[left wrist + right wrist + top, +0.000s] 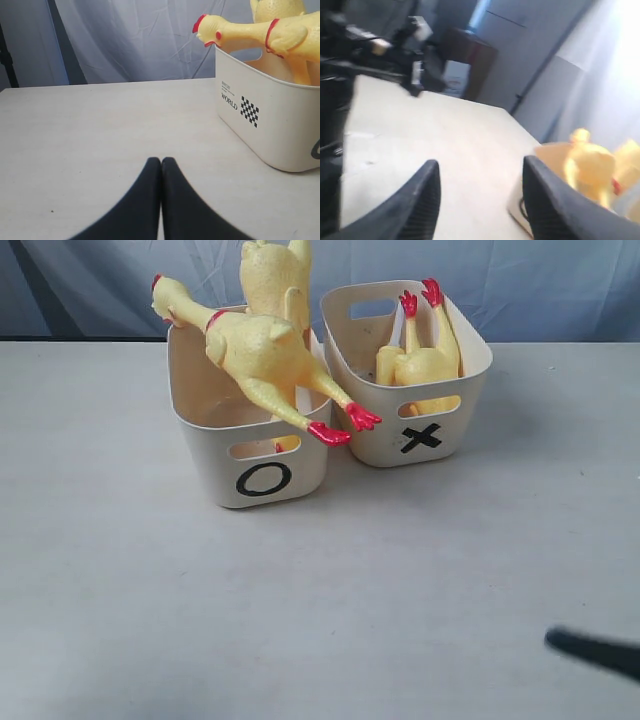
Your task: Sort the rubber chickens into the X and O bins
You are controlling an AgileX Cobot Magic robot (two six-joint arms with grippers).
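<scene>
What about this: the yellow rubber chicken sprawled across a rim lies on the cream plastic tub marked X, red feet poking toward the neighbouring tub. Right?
Not quite. The exterior view shows the yellow rubber chicken sprawled on the cream plastic tub marked O, not X. Its red feet do poke toward the neighbouring tub, the one marked X.

O bin, X bin, WORLD on side

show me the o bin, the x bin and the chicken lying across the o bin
O bin [218, 475], exterior view, front wall left of its mark
X bin [378, 440], exterior view, front wall left of its mark
chicken lying across the O bin [258, 352], exterior view, middle of its body
</scene>
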